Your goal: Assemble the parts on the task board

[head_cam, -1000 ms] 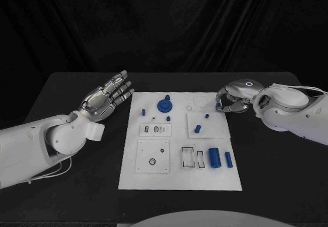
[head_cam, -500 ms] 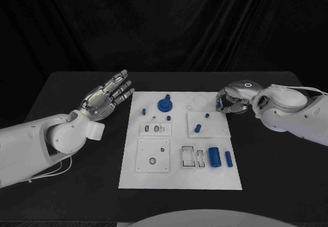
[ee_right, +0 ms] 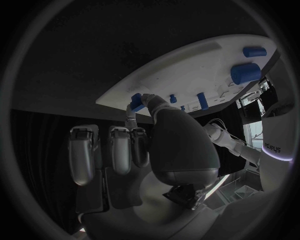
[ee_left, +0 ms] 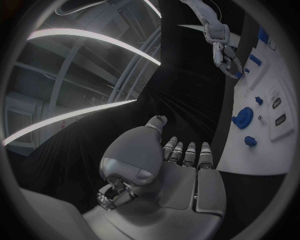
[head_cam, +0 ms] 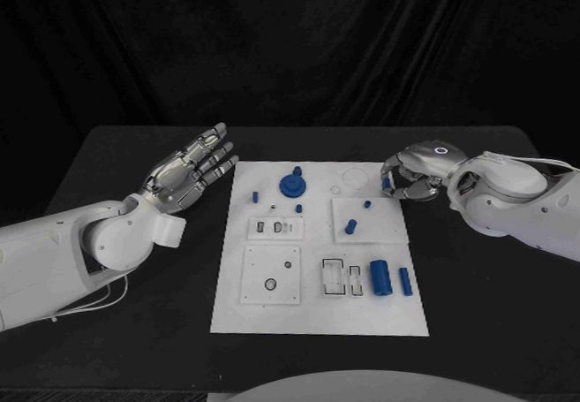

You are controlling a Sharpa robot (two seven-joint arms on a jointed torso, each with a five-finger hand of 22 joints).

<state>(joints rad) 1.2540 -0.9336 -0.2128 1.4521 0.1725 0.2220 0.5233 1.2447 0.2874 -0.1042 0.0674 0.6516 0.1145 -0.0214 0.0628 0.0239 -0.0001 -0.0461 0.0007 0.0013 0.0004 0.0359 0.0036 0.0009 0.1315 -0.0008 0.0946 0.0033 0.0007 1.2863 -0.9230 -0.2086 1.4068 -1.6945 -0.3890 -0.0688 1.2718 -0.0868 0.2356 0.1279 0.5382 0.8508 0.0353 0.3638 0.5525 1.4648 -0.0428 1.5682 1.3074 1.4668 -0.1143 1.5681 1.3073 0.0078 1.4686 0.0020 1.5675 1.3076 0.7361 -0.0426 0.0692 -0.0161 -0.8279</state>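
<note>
Risk sits with the right hand [head_cam: 410, 177], which hovers at the task board's [head_cam: 322, 319] three-o'clock edge, toward the far end, fingers curled in. In the right wrist view a small blue part [ee_right: 135, 100] lies at its fingertips by the board's rim, seemingly pinched between thumb and finger, though I cannot tell how firm that hold is. A shallow pinch on so small a piece could let it twist or drop onto the tabletop [head_cam: 497, 282], or tilt on the way to its socket and jam. The left hand [head_cam: 185, 175] floats flat and spread at the board's ten-o'clock side, holding nothing. Other blue parts, the round knob [head_cam: 291, 184] and two cylinders [head_cam: 390, 280], rest on the board; a sweeping arm could scatter them.
</note>
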